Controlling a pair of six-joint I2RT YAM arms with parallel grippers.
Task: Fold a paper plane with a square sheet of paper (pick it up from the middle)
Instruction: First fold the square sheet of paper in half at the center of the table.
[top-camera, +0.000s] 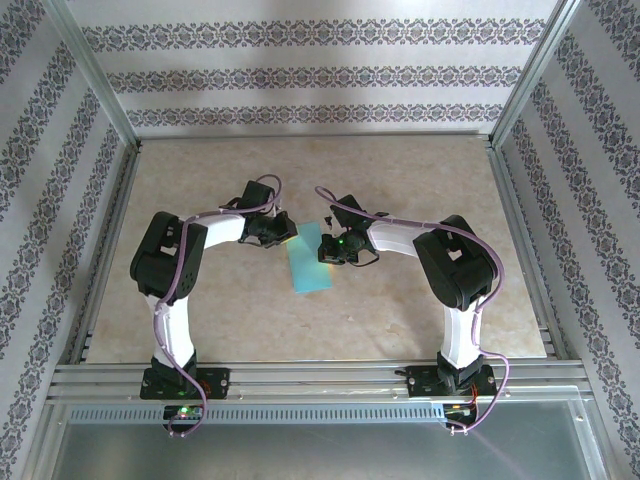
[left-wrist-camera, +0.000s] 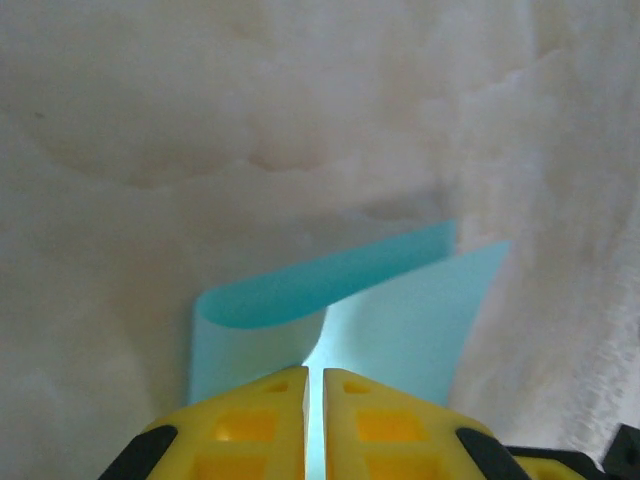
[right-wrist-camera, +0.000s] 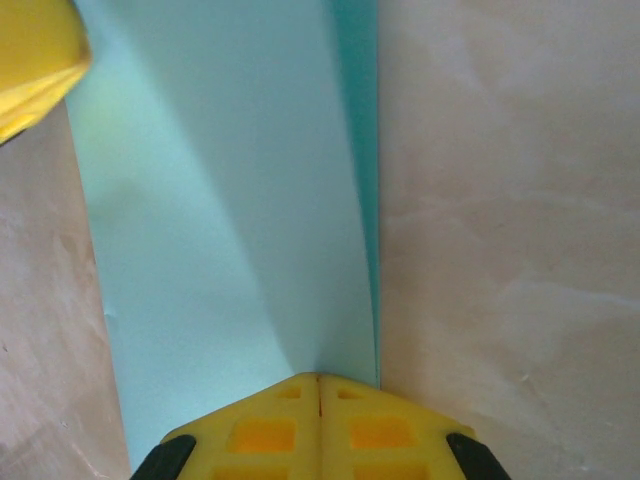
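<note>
- Patterned wallpaper panels (top-camera: 300, 75) close in the back and both sides of the work area.
- The beige, marble-look table (top-camera: 420, 180) carries everything; a metal rail (top-camera: 320, 375) runs along its near edge.
- The white-and-black left arm (top-camera: 175, 270) and the matching right arm (top-camera: 455, 265) rise from that rail and bend inward, their wrists meeting near the table's middle.
- The light-blue paper sheet (top-camera: 311, 262) lies near the middle of the table, between the two wrists. It is a narrow folded strip, its long side running away from the arm bases at a slight tilt.
- In the left wrist view the light-blue paper sheet (left-wrist-camera: 410, 320) has one layer curling up and over as a darker flap. In the right wrist view the sheet (right-wrist-camera: 220, 220) shows a darker fold down its right side.
- Left jaws: almost closed, the yellow fingertips (left-wrist-camera: 270, 400) leaving a thin slit in which blue paper shows, at the sheet's edge.
- Right jaws: pressed fully together, the yellow fingertips (right-wrist-camera: 280, 410) sitting at the sheet's right edge where the fold ends. I cannot tell whether a layer is caught between them.
</note>
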